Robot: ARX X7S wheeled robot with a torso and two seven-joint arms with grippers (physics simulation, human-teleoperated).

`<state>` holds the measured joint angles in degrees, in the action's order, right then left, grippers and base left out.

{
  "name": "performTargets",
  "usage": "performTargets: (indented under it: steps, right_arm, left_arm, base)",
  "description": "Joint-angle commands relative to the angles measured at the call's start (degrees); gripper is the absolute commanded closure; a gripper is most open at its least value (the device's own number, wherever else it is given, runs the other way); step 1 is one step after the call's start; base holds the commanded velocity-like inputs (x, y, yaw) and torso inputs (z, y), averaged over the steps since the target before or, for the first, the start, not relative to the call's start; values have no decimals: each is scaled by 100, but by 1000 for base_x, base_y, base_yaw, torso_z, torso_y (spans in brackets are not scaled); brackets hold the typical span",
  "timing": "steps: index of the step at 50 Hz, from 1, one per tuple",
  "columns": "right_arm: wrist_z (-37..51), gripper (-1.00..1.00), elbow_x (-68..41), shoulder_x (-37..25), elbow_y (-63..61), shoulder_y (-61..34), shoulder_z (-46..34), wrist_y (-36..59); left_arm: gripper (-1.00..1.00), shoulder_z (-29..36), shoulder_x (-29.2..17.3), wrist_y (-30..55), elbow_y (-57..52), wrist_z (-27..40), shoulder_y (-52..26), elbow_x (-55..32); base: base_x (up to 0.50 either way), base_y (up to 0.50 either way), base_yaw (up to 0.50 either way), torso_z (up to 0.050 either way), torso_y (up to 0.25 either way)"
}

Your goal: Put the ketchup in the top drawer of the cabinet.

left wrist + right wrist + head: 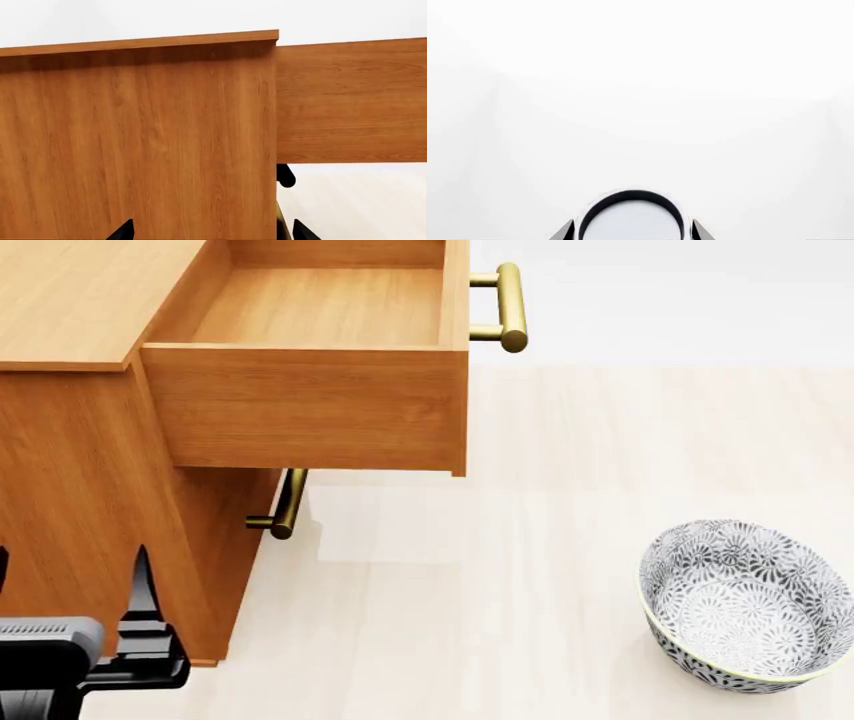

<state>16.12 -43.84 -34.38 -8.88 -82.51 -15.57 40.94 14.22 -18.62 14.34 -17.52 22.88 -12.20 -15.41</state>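
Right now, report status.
Left gripper open beside cabinet. Right gripper shut on ketchup. Top drawer open, empty. Bowl well aside.

1. Head cam: high, looks down; cabinet point(80, 480) at 10 o'clock, bowl point(747, 605) at 4 o'clock.
2. Left wrist cam: close on the cabinet side, top drawer point(350, 100) jutting out; both shared with head view.
3. Right wrist cam: faces blank white, shares nothing.

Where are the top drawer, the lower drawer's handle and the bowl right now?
top drawer point(307, 420): head view, on its outer side wall.
lower drawer's handle point(286, 508): head view, on the brass bar.
bowl point(747, 602): head view, on its patterned inside.
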Motion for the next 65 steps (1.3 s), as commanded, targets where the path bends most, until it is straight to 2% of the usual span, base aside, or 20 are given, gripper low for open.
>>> performTargets:
  steps: [1, 14, 21, 27, 32, 33, 51, 60, 65]
  right_arm:
    - [-555, 100, 680, 523, 1229, -679, -534, -372]
    - [-987, 100, 1126, 1060, 2701, -1215, -854, -965]
    - [-1347, 100, 1447, 1506, 3881, -1709, -1090, -1476]
    - [-1729, 100, 1777, 2073, 5533, -2250, -1263, -2255]
    - [-2294, 100, 2022, 2815, 8155, -3106, -1301, -3477]
    - [-2332, 100, 2079, 2881, 8371, -3171, -1294, -3601]
    - [-2767, 100, 3764, 3342, 8387, -2979, 494, -2832]
    - [-3541, 100, 4036, 3405, 8387, -2924, 1037, -2012]
    - [-4276, 100, 4015, 3431, 8387, -2883, 1106, -2264]
  left_arm:
    - [-100, -3, -11, -33, 13, 8, 15, -33]
    - [-100, -12, -2, -52, 111, 5, -14, -93]
    - [-100, 27, -24, -62, 119, 31, -3, -34]
    - [-100, 54, -15, -45, 93, 43, -21, -41]
    - [-100, 62, -22, -35, 80, 38, -33, -56]
    - [-100, 60, -24, -43, 82, 37, -31, -58]
    - [-100, 21, -37, -168, 134, 38, 16, -126]
    - [-100, 52, -15, -183, 166, 56, 19, -129]
    - [-100, 74, -9, -215, 240, 73, -2, -85]
  base:
    - [0, 0, 0, 0, 0]
    - [0, 0, 0, 0, 0]
    - [0, 0, 0, 0, 0]
    - [0, 0, 0, 0, 0]
    - [0, 0, 0, 0, 0]
    - [0, 0, 0, 0, 0]
    - [0, 0, 0, 0, 1]
    - [0, 0, 0, 0, 0]
    - [0, 0, 0, 0, 0]
